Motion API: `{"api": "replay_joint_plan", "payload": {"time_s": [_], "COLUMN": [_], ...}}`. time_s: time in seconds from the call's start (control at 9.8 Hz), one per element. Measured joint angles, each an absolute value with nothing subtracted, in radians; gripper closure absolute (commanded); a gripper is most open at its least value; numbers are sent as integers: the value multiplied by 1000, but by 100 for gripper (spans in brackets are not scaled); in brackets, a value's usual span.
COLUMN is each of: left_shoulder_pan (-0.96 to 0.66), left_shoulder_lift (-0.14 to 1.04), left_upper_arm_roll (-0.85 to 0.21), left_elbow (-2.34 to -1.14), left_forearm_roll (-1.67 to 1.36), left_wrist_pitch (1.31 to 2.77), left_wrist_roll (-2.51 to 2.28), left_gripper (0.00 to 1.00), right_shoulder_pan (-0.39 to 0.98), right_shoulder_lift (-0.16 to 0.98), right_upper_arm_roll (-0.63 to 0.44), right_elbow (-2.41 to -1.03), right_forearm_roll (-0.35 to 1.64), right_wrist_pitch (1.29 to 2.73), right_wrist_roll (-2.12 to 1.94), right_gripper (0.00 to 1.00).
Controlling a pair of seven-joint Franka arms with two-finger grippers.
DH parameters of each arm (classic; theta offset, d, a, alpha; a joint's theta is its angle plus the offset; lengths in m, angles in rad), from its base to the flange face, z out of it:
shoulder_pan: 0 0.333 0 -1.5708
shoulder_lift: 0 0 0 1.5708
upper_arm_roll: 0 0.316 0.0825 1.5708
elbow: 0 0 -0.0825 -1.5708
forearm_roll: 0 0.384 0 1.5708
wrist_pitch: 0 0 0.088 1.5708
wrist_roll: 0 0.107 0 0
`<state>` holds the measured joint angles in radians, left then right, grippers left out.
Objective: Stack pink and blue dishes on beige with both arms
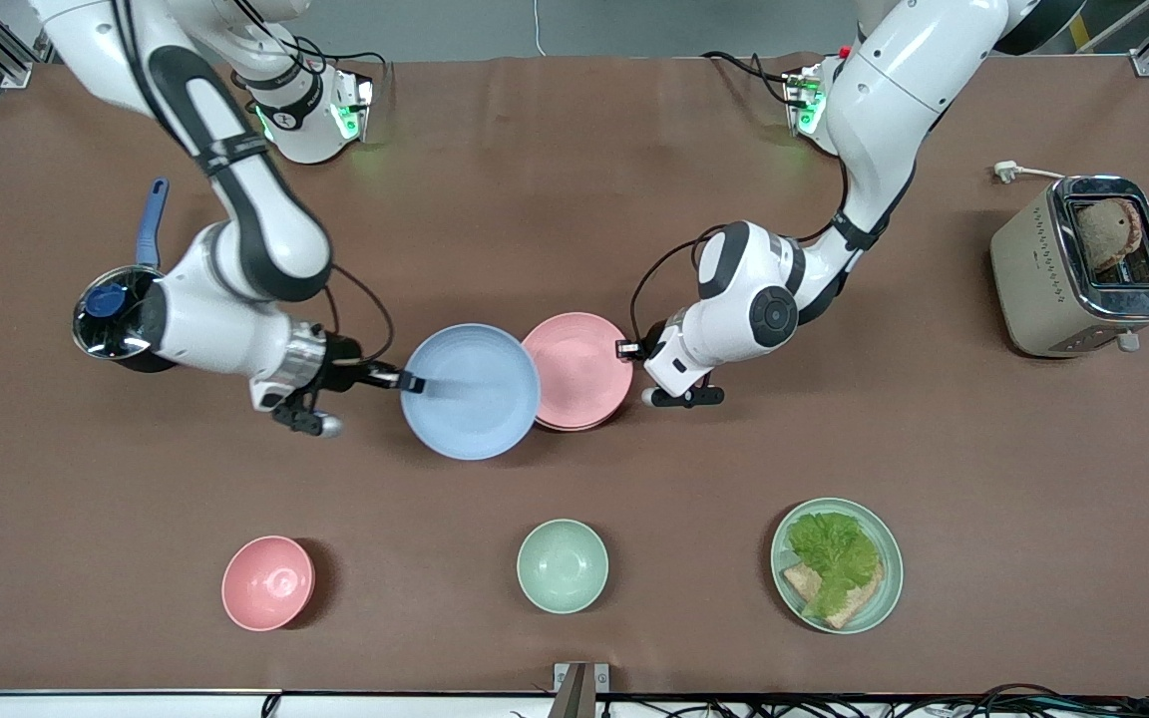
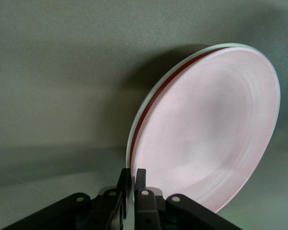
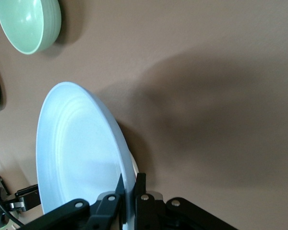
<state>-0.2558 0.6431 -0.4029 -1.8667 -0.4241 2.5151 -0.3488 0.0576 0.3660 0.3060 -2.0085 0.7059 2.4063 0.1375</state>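
Both jaws clamp rims: right gripper (image 1: 413, 383) blue plate (image 1: 475, 394), left gripper (image 1: 626, 349) pink plate (image 1: 579, 367).

The right white jointed robot arm (image 1: 235, 189) is extended from its base at the top of the front view, bent at the elbow, with its wrist laid nearly level over the middle of the table. Its small black two-finger gripper (image 1: 411, 382) is clamped on the rim of the light blue shallow round plate (image 1: 472, 391), one finger (image 3: 140, 194) seen pressed against the rim in the right wrist view. The left white jointed robot arm (image 1: 874, 150) is folded down, its wrist turned toward the centre. Its small black two-finger gripper (image 1: 626, 349) is closed on the rim of the pale pink shallow round plate (image 1: 579, 367), the fingers (image 2: 140, 184) pinched together.
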Motion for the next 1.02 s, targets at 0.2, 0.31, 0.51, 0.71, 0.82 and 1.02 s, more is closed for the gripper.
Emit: {"api": "replay_joint_plan", "payload": {"time_s": [0.2,0.31,0.51,0.71,0.82,1.02], "left_shoulder_pan": [-248,-231,-105,19,57,82], "left_shoulder_lift": [640,622,526,423,386,338], "left_upper_arm_roll": [-392,-384,-377,-375,-375,-374], "left_elbow": [-1858,-1848,-1774,-1681,-1634,-1517], "left_forearm_roll": [-417,-381,-271,-152,-66,29], "left_wrist_pitch": [2518,2516,2338,2111,2022,1869], "left_wrist_roll": [-360,-362,-367,-363,-363,-363], "left_gripper": [0,0,0,0,0,0], "right_shoulder_pan": [58,58,60,64,75,99], "right_shoulder_lift": [365,365,365,369,378,414], "right_upper_arm_roll": [358,384,447,483,491,499], "right_elbow": [-2052,-2068,-2080,-2092,-2097,-2107], "right_forearm_roll": [706,706,706,706,706,706], "right_wrist_pitch": [2495,2528,2575,2586,2610,2692], "right_wrist_roll": [158,174,208,223,225,227], "right_gripper": [99,99,99,98,98,98]}}
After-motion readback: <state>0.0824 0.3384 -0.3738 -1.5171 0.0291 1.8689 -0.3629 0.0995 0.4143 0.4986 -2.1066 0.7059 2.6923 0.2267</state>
